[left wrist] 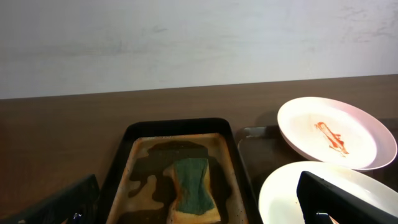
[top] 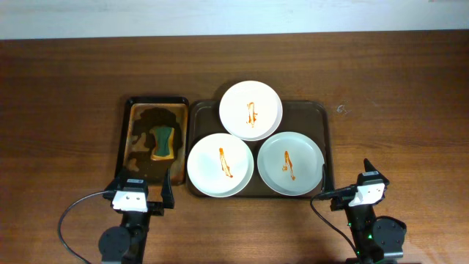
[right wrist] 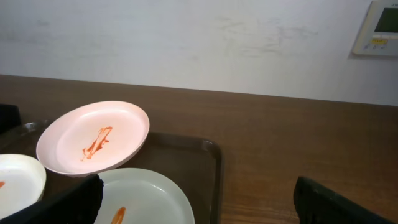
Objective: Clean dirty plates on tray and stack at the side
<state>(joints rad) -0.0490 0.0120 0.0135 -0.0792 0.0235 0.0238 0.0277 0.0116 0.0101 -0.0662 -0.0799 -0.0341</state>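
Plates (top: 234, 103), all three smeared orange-red, lie on the tray (top: 304, 117) between the two pairs of fingers. The left fingers (left wrist: 339, 199) stand wide apart and empty, so they should drop squarely over the sponge (left wrist: 193, 183) straight ahead and pinch its long sides. The right fingers (right wrist: 348, 205), also spread and touching nothing, could steady a plate.

Both arms sit folded low and well apart, wrists pointing forward. The left hand (top: 143, 182) has its fingers spread wide, and the right hand (top: 346, 174) is spread just as wide (neither grips anything).
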